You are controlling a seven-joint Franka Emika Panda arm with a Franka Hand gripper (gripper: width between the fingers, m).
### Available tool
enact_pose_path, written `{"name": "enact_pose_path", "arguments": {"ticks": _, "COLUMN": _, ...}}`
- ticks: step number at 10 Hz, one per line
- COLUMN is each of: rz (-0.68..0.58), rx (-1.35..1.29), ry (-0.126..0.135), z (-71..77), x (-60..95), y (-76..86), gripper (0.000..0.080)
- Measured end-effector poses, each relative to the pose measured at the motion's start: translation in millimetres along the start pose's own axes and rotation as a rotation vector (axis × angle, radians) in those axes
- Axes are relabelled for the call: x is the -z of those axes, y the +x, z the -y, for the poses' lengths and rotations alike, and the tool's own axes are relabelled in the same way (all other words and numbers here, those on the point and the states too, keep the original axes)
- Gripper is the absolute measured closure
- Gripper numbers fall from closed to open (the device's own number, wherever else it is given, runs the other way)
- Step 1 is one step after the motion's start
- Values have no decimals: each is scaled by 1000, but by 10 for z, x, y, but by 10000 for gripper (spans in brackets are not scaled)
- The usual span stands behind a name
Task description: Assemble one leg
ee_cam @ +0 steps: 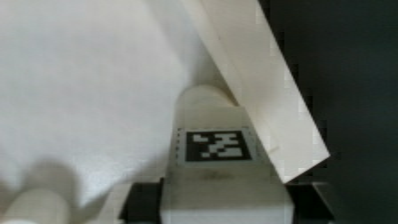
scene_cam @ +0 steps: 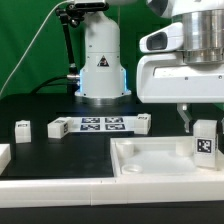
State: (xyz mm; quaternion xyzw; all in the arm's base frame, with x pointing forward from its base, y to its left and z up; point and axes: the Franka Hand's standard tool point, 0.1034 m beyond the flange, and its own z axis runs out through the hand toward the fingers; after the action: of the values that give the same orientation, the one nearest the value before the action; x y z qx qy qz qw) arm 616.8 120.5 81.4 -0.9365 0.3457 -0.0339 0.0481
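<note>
My gripper (scene_cam: 203, 128) is shut on a leg (scene_cam: 206, 142), a small white block with a black-and-white tag, held upright over the right side of the large white tray piece (scene_cam: 150, 160). In the wrist view the leg (ee_cam: 217, 140) sits between my two dark fingers (ee_cam: 151, 200), its far end close to the tray's raised rim (ee_cam: 267, 80). I cannot tell whether the leg touches the tray floor. Two more legs lie on the table: one at the exterior view's left (scene_cam: 22, 128), one beside the marker board's right end (scene_cam: 144, 122).
The marker board (scene_cam: 92, 125) lies flat in front of the robot base (scene_cam: 100, 65). A white block (scene_cam: 57, 128) lies at the board's left end. Another white part (scene_cam: 3, 157) shows at the exterior view's left edge. A rounded white peg (ee_cam: 39, 195) stands on the tray floor.
</note>
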Motion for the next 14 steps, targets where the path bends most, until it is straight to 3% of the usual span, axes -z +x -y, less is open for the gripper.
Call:
{"name": "enact_pose_path", "arguments": {"ticks": 5, "rz": 8, "rx": -441, "ry": 4, "z": 25, "x": -8, "y": -32, "gripper": 508}}
{"name": "enact_pose_path", "arguments": {"ticks": 8, "rz": 19, "rx": -494, "ry": 10, "z": 34, "x": -12, "y": -45, "gripper": 505}}
{"name": "enact_pose_path", "arguments": {"ticks": 9, "rz": 19, "rx": -448, "ry": 10, "z": 31, "x": -13, "y": -45, "gripper": 288}}
{"name": "enact_pose_path", "arguments": {"ticks": 10, "rz": 22, "rx": -402, "ry": 5, "z": 24, "x": -9, "y": -40, "gripper": 179}}
{"name": "enact_pose_path", "arguments": {"ticks": 13, "rz": 15, "rx": -45, "ry": 5, "z": 22, "x": -5, "y": -8, "gripper": 155}}
{"name": "enact_pose_path", "arguments": {"ticks": 14, "rz": 27, "rx": 95, "ry": -11, "z": 39, "x": 9, "y": -6, "gripper": 151}}
